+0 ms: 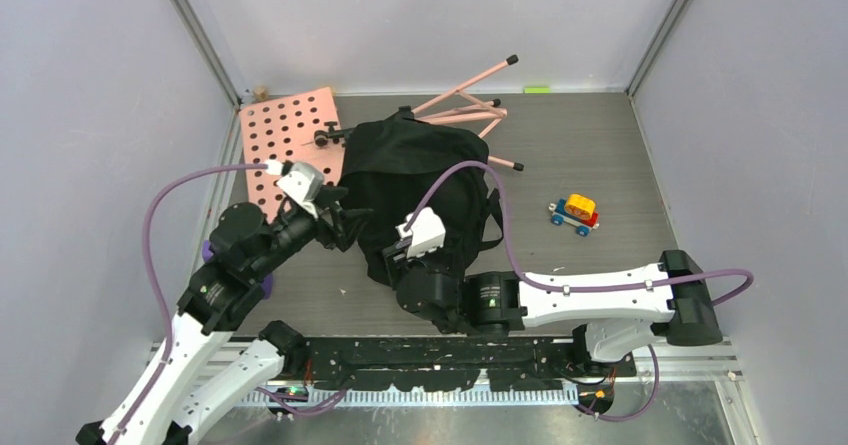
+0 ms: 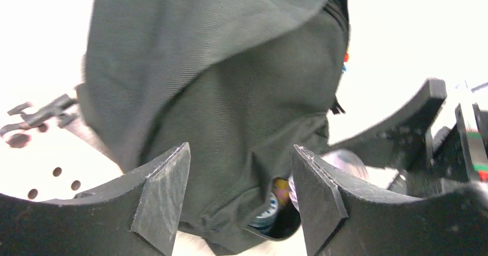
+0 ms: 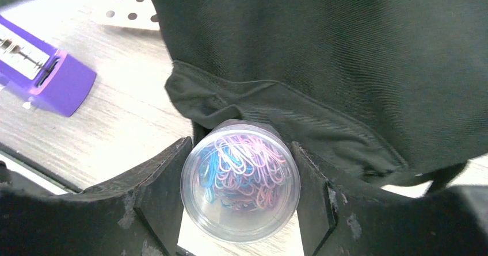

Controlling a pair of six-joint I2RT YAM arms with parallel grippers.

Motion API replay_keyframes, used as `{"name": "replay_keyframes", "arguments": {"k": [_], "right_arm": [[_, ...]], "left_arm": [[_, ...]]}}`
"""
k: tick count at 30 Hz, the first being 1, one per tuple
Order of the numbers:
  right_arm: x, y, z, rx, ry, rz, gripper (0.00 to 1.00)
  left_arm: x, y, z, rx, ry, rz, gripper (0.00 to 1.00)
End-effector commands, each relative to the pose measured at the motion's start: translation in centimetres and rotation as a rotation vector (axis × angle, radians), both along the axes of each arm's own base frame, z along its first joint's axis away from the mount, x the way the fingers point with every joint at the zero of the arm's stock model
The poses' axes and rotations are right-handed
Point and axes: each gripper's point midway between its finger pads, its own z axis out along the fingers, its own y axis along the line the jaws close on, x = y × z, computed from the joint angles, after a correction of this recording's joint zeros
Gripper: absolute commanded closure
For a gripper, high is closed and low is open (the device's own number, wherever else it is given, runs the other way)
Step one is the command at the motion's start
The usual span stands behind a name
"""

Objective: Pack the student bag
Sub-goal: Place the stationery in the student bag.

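The left gripper (image 2: 240,148) filled the bottom of the frame, its two black fingers (image 2: 164,193) standing well apart with nothing between them. Beyond the gap, the student bag (image 2: 230,83) took up the centre and top, a broad fold of its black fabric draping from upper right down to the left. At bottom centre its mouth gaped a little, showing a round white-and-blue item (image 2: 266,214) and something orange (image 2: 281,190), both too small to name. At lower left lay a washed-out pegboard (image 2: 43,164) with dark holes, a black clamp-like tool above it. At right, the right gripper's black finger (image 2: 403,126) slanted upward, with a pale container (image 2: 345,161), blurred, just beside it.
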Motion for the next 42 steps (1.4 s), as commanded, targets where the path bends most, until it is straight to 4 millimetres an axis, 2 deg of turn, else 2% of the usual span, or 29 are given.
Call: {"name": "replay_keyframes", "arguments": {"k": [1, 3, 5, 10, 16, 19, 28, 33, 38, 42], "right_arm": [[-0.9, 3.1, 1.3, 0.146, 0.042, 0.070, 0.80], [-1.3, 3.6, 0.2, 0.145, 0.074, 0.081, 0.80], [-1.3, 3.8, -1.1, 0.125, 0.089, 0.071, 0.80], [-0.5, 3.4, -3.5, 0.037, 0.055, 0.013, 0.81], [0.6, 2.4, -5.2, -0.042, -0.012, -0.049, 0.83], [1.3, 1.9, -5.2, -0.070, -0.035, -0.072, 0.83], [2.0, 0.8, -2.1, 0.018, -0.078, -0.091, 0.84], [3.4, 1.9, -3.0, -0.021, -0.081, -0.077, 0.84], [3.6, 3.5, -3.0, -0.033, -0.096, -0.032, 0.85], [4.0, 3.8, -4.5, -0.060, -0.060, -0.036, 0.84]], "left_arm": [[2.3, 3.9, 1.7, -0.029, -0.076, 0.242, 0.33], [2.9, 5.6, 1.8, -0.036, -0.076, 0.338, 0.32], [3.1, 6.3, 1.8, -0.042, -0.081, 0.374, 0.32], [3.5, 6.7, 1.5, -0.034, -0.070, 0.399, 0.30], [4.0, 6.8, 0.9, -0.013, -0.053, 0.411, 0.30], [4.1, 6.7, 0.9, -0.016, -0.051, 0.410, 0.30], [4.3, 6.4, 0.5, -0.010, -0.033, 0.398, 0.30], [4.4, 6.5, 0.4, -0.010, -0.031, 0.403, 0.30], [4.4, 6.3, 0.3, -0.009, -0.024, 0.395, 0.30], [4.4, 6.3, 0.2, -0.009, -0.023, 0.394, 0.29]]}}
